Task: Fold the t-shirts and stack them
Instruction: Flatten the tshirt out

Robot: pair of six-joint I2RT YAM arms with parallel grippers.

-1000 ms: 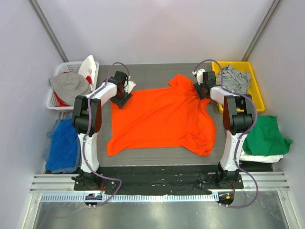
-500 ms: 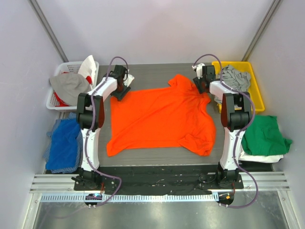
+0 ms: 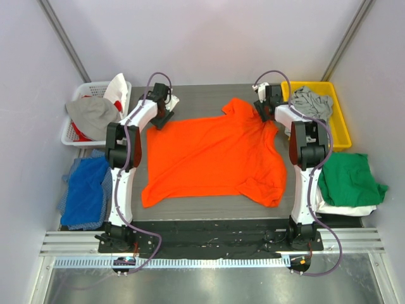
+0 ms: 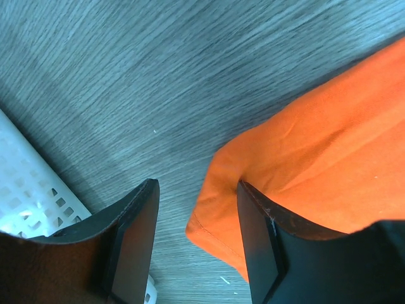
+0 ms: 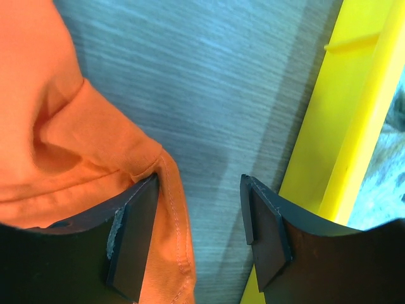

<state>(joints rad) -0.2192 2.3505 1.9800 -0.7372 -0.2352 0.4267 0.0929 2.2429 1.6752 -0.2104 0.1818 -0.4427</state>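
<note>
1. Seen from above, both arms reach out nearly straight to the far part of the table (image 3: 202, 95). The left gripper (image 3: 162, 116) is at the far left corner of the orange t-shirt (image 3: 215, 155), and the right gripper (image 3: 262, 111) is at its far shoulder, by the collar.
2. The orange t-shirt lies spread flat in the middle of the table. Its long axis runs left to right, with the hem toward the left arm and the sleeves toward the right.
3. In the left wrist view, the left gripper (image 4: 197, 187) points down with its jaws wide apart. The shirt's corner (image 4: 218, 209) lies in the gap, ungripped, and a white basket (image 4: 31, 183) is nearby.
4. In the right wrist view, the right gripper (image 5: 199, 183) is also spread wide. The collar edge (image 5: 174, 221) lies just inside one finger, with bare table between the jaws and a yellow bin (image 5: 342, 139) alongside.
</note>
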